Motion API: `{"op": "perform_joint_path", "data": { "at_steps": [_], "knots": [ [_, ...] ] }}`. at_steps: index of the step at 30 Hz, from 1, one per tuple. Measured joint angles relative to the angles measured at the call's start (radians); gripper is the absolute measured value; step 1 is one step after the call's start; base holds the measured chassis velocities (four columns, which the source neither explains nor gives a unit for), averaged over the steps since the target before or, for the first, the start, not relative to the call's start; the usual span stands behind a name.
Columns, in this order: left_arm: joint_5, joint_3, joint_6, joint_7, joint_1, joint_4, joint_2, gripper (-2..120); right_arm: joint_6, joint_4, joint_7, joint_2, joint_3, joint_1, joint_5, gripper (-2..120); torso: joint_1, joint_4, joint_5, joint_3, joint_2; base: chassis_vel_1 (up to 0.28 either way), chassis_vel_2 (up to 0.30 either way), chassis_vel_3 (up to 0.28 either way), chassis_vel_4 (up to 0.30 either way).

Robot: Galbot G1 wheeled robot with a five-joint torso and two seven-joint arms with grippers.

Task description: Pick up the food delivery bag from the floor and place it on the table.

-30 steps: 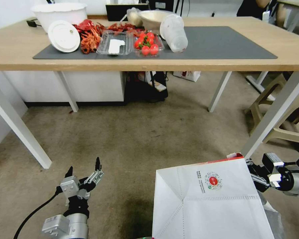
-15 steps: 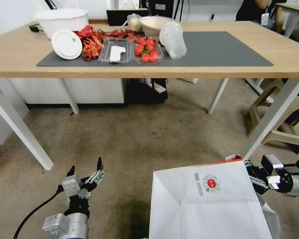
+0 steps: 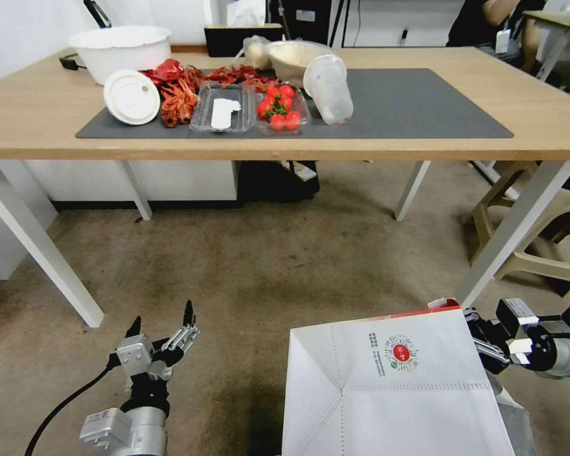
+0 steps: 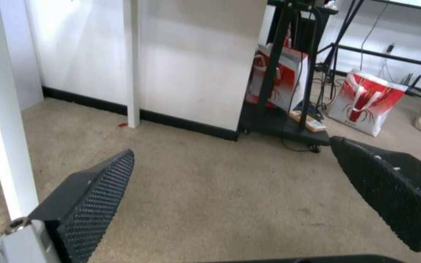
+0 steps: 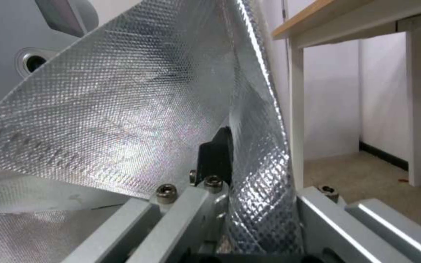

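Right end effector (image 3: 487,342) is clamped on the bag (image 3: 392,392) at its right-hand edge. In the right wrist view the foil lining (image 5: 137,109) runs down between the closed fingers, so the grip is on the bag wall near the rim, not the handles.

In the head view the bag sits at about 5 o'clock, low and close to the robot. Its creased side panel faces the camera with the red logo (image 3: 400,352) up, so it hangs tipped over, mouth toward the right arm. I can't tell if any part touches the floor (image 3: 266,266), but it looks lifted.

Key relation: the bench (image 3: 538,101) lies at 12 o'clock from the bag, well apart and higher. Its near edge runs 9 to 3. Free mat (image 3: 437,107) is at about 1 o'clock, right of the cup (image 3: 328,88) and tomato tray (image 3: 282,111). The front right leg (image 3: 513,234) stands just beyond the bag's top corner, near the gripping arm. My guess is the bag must go up past the edge before it goes forward.

Left end effector (image 3: 161,320) hangs at 7 o'clock, fingers (image 4: 93,197) spread wide, holding nothing, pointing over carpet. The right arm is the nearer 1 and has the bag alone. 1 edge grip on a big bag means it may swing or slip.
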Motion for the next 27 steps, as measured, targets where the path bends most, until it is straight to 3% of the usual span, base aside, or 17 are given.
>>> {"op": "perform_joint_path", "data": {
  "at_steps": [27],
  "knots": [
    [-0.004, 0.0, 0.009, -0.01, -0.022, 0.016, -0.003, 100, 0.001, -0.007, 0.002, -0.013, -0.006, 0.013, 0.003, 0, 0.03, 0.0, 0.0001, 0.085, 0.114, 0.0, 0.0, 0.0, 0.0]
  ]
}}
